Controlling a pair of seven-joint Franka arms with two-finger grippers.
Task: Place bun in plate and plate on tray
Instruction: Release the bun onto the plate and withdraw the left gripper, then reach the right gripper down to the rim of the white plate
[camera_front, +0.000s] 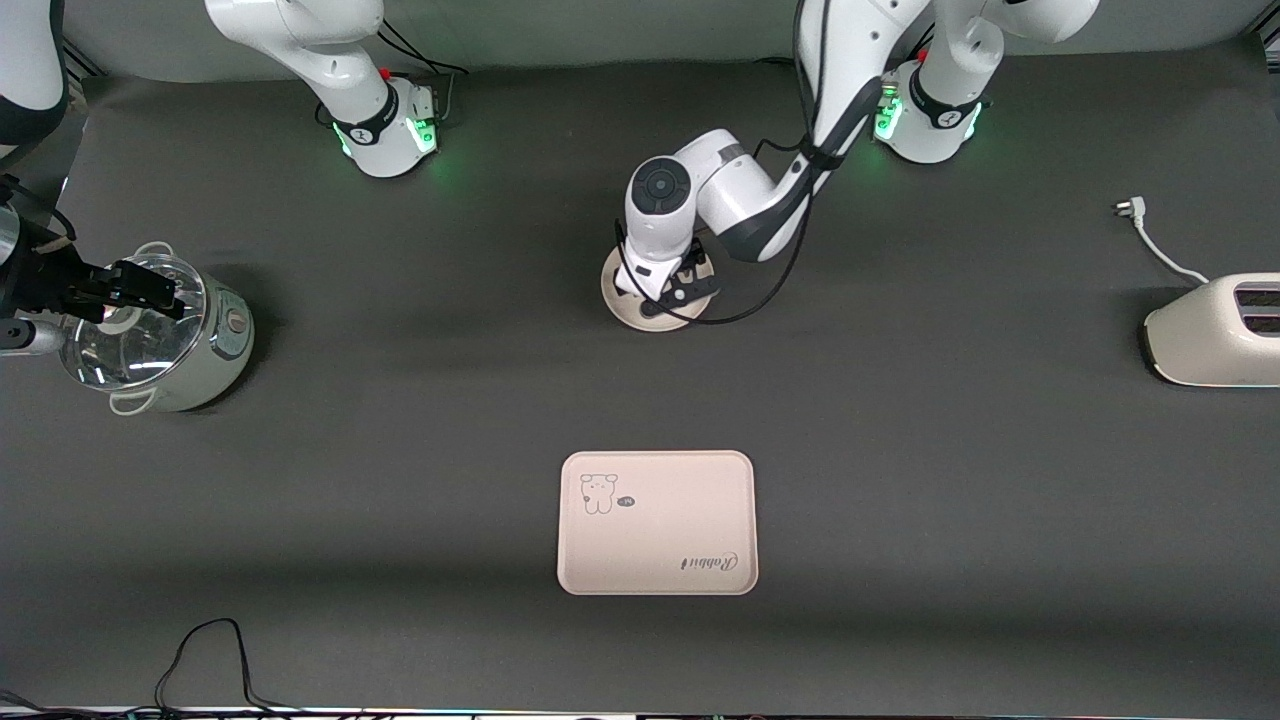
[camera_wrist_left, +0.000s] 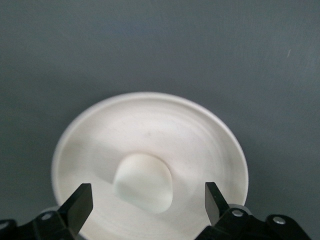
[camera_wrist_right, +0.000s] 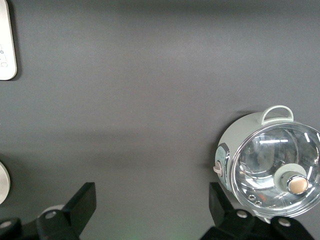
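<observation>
The round cream plate (camera_front: 625, 300) lies mid-table, farther from the front camera than the tray (camera_front: 655, 523). In the left wrist view the off-white bun (camera_wrist_left: 142, 182) lies on the plate (camera_wrist_left: 150, 115). My left gripper (camera_front: 680, 290) hangs low over the plate, open, with its fingers either side of the bun and not touching it (camera_wrist_left: 148, 197). The left hand hides the bun in the front view. My right gripper (camera_front: 150, 288) waits, open and empty, high over bare table between the plate and the pot. The tray's edge (camera_wrist_right: 6, 45) shows in the right wrist view.
A pale green pot with a glass lid (camera_front: 170, 340) stands at the right arm's end (camera_wrist_right: 270, 160). A cream toaster (camera_front: 1215, 330) with its white cord and plug (camera_front: 1150, 235) stands at the left arm's end. A black cable (camera_front: 210, 650) lies by the table's near edge.
</observation>
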